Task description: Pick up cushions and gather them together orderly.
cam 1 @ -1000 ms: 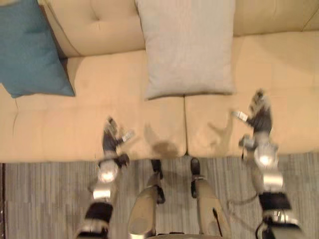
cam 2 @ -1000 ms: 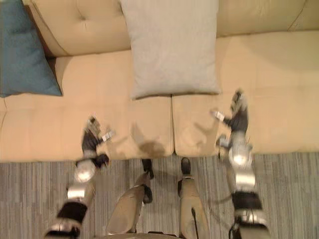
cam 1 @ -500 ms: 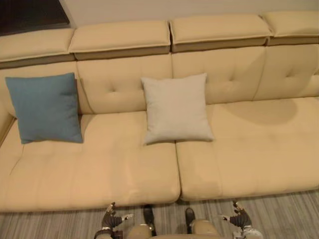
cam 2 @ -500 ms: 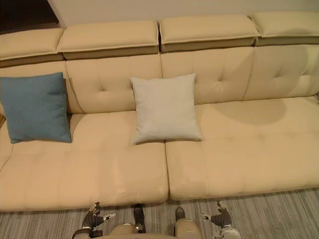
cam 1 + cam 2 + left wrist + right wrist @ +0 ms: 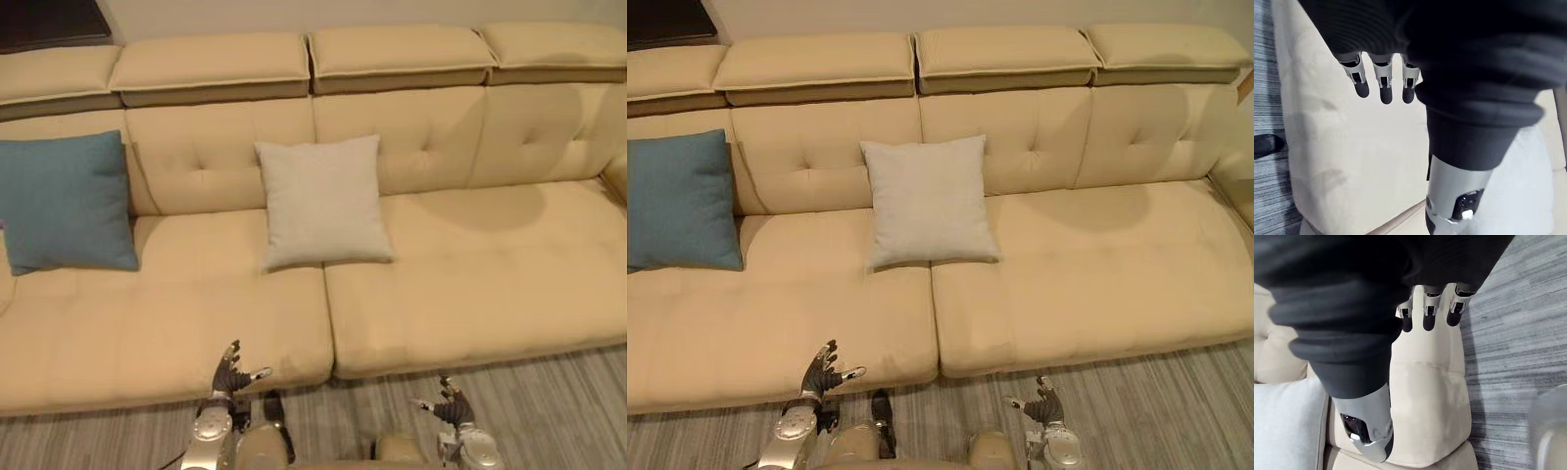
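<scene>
R. hand (image 5: 1352,289): dark ribbed cover, silver dark-tipped fingers (image 5: 1429,316) straight and side by side, thumb (image 5: 1366,426) set apart. Nothing held. Fingertips hang over the carpet just short of the cream upholstered sofa's front edge, apparently clear of it. Pale grey fabric cushion (image 5: 1288,426) sits partly in view toward the sofa's back edge, beside the tufted backrest, apart from the hand. Grey striped carpet (image 5: 1518,333) runs along the sofa's front edge.

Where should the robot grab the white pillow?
Probably by its side edges, with the left hand and right hand coming from the front: the light grey cushion leans upright against the sofa backrest, both sides free.
</scene>
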{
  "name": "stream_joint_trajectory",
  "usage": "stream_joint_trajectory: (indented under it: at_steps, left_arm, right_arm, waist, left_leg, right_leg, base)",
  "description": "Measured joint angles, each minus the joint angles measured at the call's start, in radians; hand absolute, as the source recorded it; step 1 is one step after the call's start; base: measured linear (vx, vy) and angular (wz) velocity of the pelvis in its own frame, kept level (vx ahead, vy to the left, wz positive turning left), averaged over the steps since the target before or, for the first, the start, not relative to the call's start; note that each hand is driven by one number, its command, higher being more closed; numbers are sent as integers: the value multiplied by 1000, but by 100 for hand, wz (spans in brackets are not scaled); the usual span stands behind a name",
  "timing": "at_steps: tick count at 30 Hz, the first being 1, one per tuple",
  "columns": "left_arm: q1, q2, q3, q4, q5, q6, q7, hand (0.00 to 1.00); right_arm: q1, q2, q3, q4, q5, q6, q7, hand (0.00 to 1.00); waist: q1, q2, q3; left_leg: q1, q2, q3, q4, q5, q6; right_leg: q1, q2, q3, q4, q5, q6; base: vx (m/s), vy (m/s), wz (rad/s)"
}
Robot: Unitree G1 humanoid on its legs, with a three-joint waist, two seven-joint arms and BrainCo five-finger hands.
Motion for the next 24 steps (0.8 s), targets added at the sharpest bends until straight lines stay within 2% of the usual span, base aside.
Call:
stream_joint_trajectory:
  at_steps: [1, 2, 3, 4, 5, 6, 7, 8, 9, 10, 11, 12, 13, 14, 15, 17, 19, 20, 22, 24]
  left_arm:
    - [11, -12, -8, -1, -5, 0, -1, 0]
    - [24, -24, -24, 2, -6, 1, -1, 0]
    - [23, -29, -42, 15, -7, 6, 0, 0]
    - [18, -32, -55, 19, -7, 9, 0, 0]
    - [14, -33, -57, 19, -7, 9, 0, 0]
    - [7, -34, -57, 19, -7, 9, 0, 0]
    - [9, -27, -57, 19, -7, 9, 0, 0]
    - [9, -25, -57, 19, -6, 9, 0, 0]
    - [11, -24, -56, 16, -6, 9, -1, 0]
    - [14, -23, -54, 10, -6, 8, -1, 0]
    - [16, -23, -54, 10, -6, 8, 0, 0]
    - [19, -24, -55, 15, -6, 8, -1, 0]
    - [21, -24, -56, 16, -6, 8, -1, 0]
    - [21, -16, -55, 23, -6, 9, 0, 0]
    - [28, -1, -56, 26, -6, 9, 0, 0]
    - [30, 7, -57, 33, -5, 10, -1, 0]
    - [28, 19, -57, 34, -5, 10, 0, 0]
    - [28, 28, -58, 40, -5, 10, -1, 0]
    - [28, 33, -57, 58, -4, 11, -1, 0]
    - [26, 34, -57, 62, -4, 11, -1, 0]
  right_arm:
    - [-6, -8, -4, 0, 0, 0, -3, 0]
    - [-20, -23, -6, 1, 1, 0, -12, 0]
    - [-30, -29, -6, 7, 7, -1, -21, 0]
    - [-45, -36, -8, 27, 12, 1, -25, 0]
    - [-48, -39, -9, 35, 13, 2, -27, 0]
    - [-49, -37, -16, 43, 26, 2, -28, 0]
    - [-51, -31, -19, 41, 31, 2, -34, 0]
    - [-50, -29, -30, 41, 32, 1, -39, 0]
    - [-45, -28, -37, 37, 32, 1, -41, 0]
    - [-45, -29, -36, 33, 32, 1, -40, 0]
    - [-45, -27, -34, 27, 32, 1, -40, 0]
    - [-45, -24, -34, 26, 32, 1, -40, 0]
    - [-45, -26, -35, 28, 31, 1, -40, 0]
    - [-49, -11, -33, 40, 30, 2, -39, 0]
    - [-43, 11, -30, 41, 29, 2, -33, 0]
    - [-25, 14, -35, 42, 30, 2, -33, 0]
    - [-18, 14, -42, 51, 30, 2, -36, 0]
    - [-21, 17, -45, 61, 31, 1, -38, 0]
    - [-24, 18, -45, 62, 32, 1, -38, 0]
    - [-27, 19, -46, 54, 38, 1, -38, 0]
  waist:
    - [4, 17, -4]
    - [12, 35, -7]
    - [16, 49, -1]
    - [14, 61, 9]
    - [9, 61, 12]
    - [-4, 47, 22]
    - [-10, 40, 27]
    - [-13, 22, 36]
    - [-14, 18, 38]
    - [-12, 22, 38]
    - [-11, 24, 36]
    - [-15, 30, 35]
    - [-16, 38, 30]
    - [-22, 23, 30]
    - [-34, 6, 13]
    - [-40, -9, -6]
    - [-49, -16, -14]
    - [-54, 0, -6]
    - [-62, 0, -10]
    - [-63, 19, -10]
  left_leg:
    - [-13, 17, 1, 1, 11, 0]
    - [-41, 40, 2, 0, 39, -19]
    - [-53, 52, -8, -32, 84, -28]
    - [-54, 60, -25, -92, 170, -56]
    - [-54, 57, -39, -122, 214, -69]
    - [-66, 50, -57, -83, 176, -97]
    - [-71, 31, -73, 23, 66, -101]
    - [-70, 21, -78, 93, 3, -83]
    - [-66, 4, -92, 238, -119, -65]
    - [-50, 3, -106, 314, -201, -57]
    - [-39, 1, -118, 340, -241, -57]
    - [-7, -11, -152, 359, -315, -60]
    - [12, -17, -160, 334, -336, -60]
    - [41, -40, -149, 271, -349, -62]
    - [61, -75, -118, 203, -328, -65]
    - [75, -98, -103, 163, -318, -63]
    - [79, -101, -81, 159, -318, -63]
    - [87, -99, -59, 156, -318, -62]
    - [107, -90, -19, 159, -315, -53]
    - [132, -60, 25, 168, -326, -36]
  right_leg:
    - [14, 14, -17, -51, -22, -1]
    - [17, 33, -25, -114, -56, -10]
    - [10, 52, -27, -148, -66, -18]
    - [9, 69, -45, -183, -64, -21]
    - [10, 67, -61, -206, -59, -30]
    - [9, 58, -91, -238, -42, -79]
    - [9, 39, -101, -238, -32, -89]
    - [9, 27, -99, -237, -27, -87]
    - [8, 18, -75, -247, -9, -79]
    - [1, 20, -56, -253, 5, -72]
    - [-6, 22, -46, -253, 11, -66]
    - [-14, 25, -27, -256, 21, -50]
    - [-16, 26, -18, -259, 26, -42]
    - [-17, 20, 3, -272, 39, -24]
    - [-16, -9, 16, -321, 69, -16]
    - [-6, -26, 27, -371, 100, -16]
    - [-2, -29, 49, -405, 128, -9]
    - [-1, -26, 71, -427, 143, 2]
    - [-3, -9, 122, -450, 166, -3]
    - [-35, 35, 217, -466, 208, -18]
  base:
    - [-301, -328, -47]
    - [-201, -213, -29]
    - [-271, -249, -17]
    - [-246, -189, 5]
    - [-357, -205, 14]
    - [-323, -121, 16]
    - [-300, -83, 9]
    - [-213, -3, -6]
    - [-201, 65, -28]
    - [-185, 104, -38]
    - [-164, 175, -47]
    - [-115, 163, -35]
    - [-129, 213, -42]
    - [-115, 228, -35]
    - [-93, 183, -32]
    - [-24, 158, -25]
    - [-1, 99, -36]
    - [15, 54, -62]
    - [46, 40, -79]
    - [87, -17, -153]
